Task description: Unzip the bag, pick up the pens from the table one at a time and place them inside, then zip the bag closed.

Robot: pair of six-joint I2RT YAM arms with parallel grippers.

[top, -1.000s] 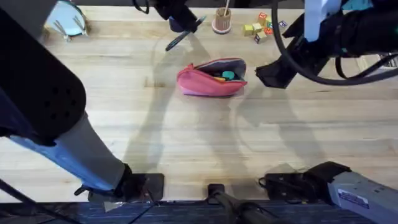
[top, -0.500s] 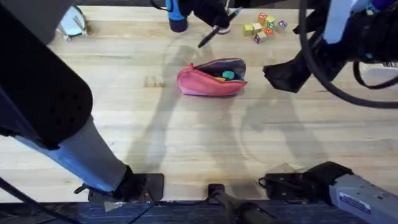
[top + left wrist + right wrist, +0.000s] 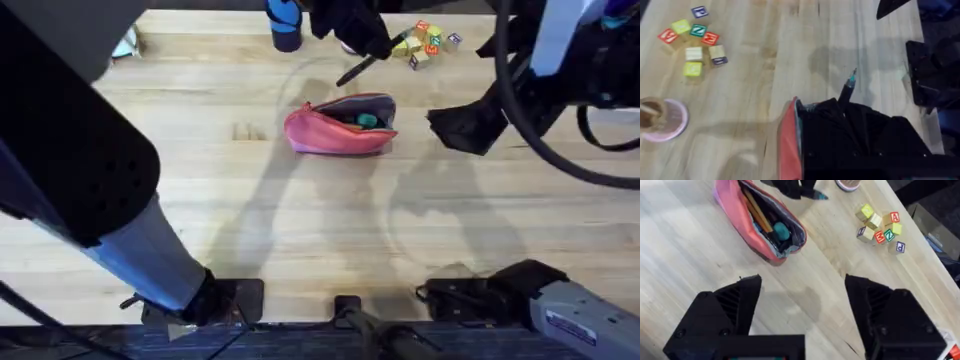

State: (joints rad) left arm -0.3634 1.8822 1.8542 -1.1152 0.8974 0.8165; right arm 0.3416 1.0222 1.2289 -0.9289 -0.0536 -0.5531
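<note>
since a second ago the left pincer (image 3: 362, 40) has carried a pen (image 3: 356, 71) from the far middle of the tabletop (image 3: 300, 220) rightward, and it now hangs just beyond the bag (image 3: 340, 125), toward the far edge; the right pincer (image 3: 468, 128) has shifted only slightly. the left pincer is pinching the pen, whose greenish tip (image 3: 852, 78) sticks out past the dark fingers in the left wrist view, pointing away from the bag. the bag lies near the middle of the tabletop, a little toward the far edge, unzipped, its mouth gaping; inside show a yellowish stick and a teal item (image 3: 780, 231). the right pincer hovers just right of the bag with its fingers (image 3: 742, 302) spread wide, holding nothing. along the far edge sit a cluster of coloured letter blocks (image 3: 425, 42), a dark blue cup (image 3: 284, 28), and a small pink holder (image 3: 662, 120) with a wooden stick in it. a pale round object (image 3: 125, 42) lies near the far left corner.
</note>
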